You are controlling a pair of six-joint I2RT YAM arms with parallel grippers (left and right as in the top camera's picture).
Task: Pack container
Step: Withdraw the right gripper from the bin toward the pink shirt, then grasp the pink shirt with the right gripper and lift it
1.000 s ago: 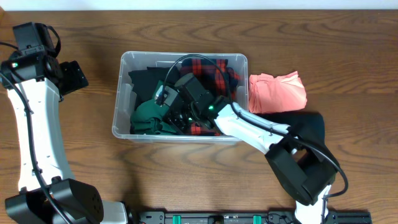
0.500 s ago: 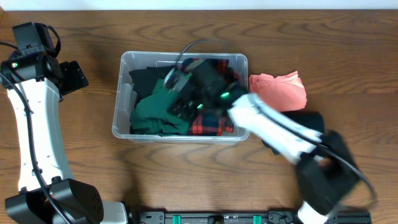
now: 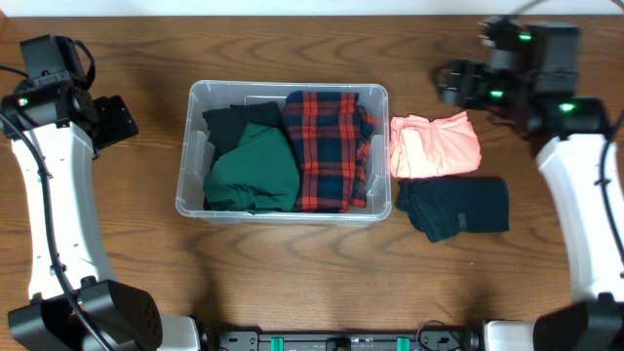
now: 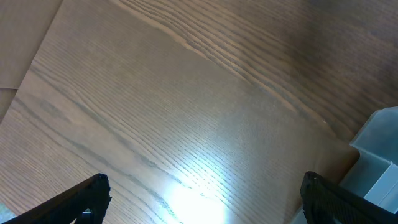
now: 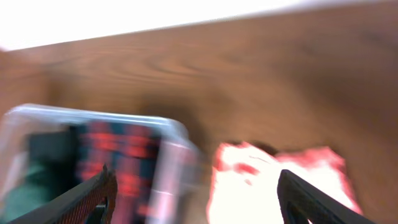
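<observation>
The container (image 3: 191,146), a clear plastic bin, stands left of the table's middle and holds a green garment (image 3: 253,175), a red plaid garment (image 3: 327,146) and a black one (image 3: 229,122). My right gripper (image 3: 458,83) hangs open at the back right, away from the bin, above the wood behind a pink garment (image 3: 436,144). Its blurred wrist view shows open jaws (image 5: 194,180) with nothing between them, over the bin's rim (image 5: 168,127) and the pink garment (image 5: 273,174). My left gripper (image 3: 115,119) is open and empty, left of the bin; its view (image 4: 205,186) shows bare wood and a container corner (image 4: 379,155).
A dark folded garment (image 3: 456,207) lies on the table right of the bin, just in front of the pink one. The wooden table's far edge (image 3: 312,14) runs along the top of the overhead view.
My right arm has pulled out of the bin to the back right and its jaws have opened, leaving the plaid garment lying flat inside. The left arm has not moved.
</observation>
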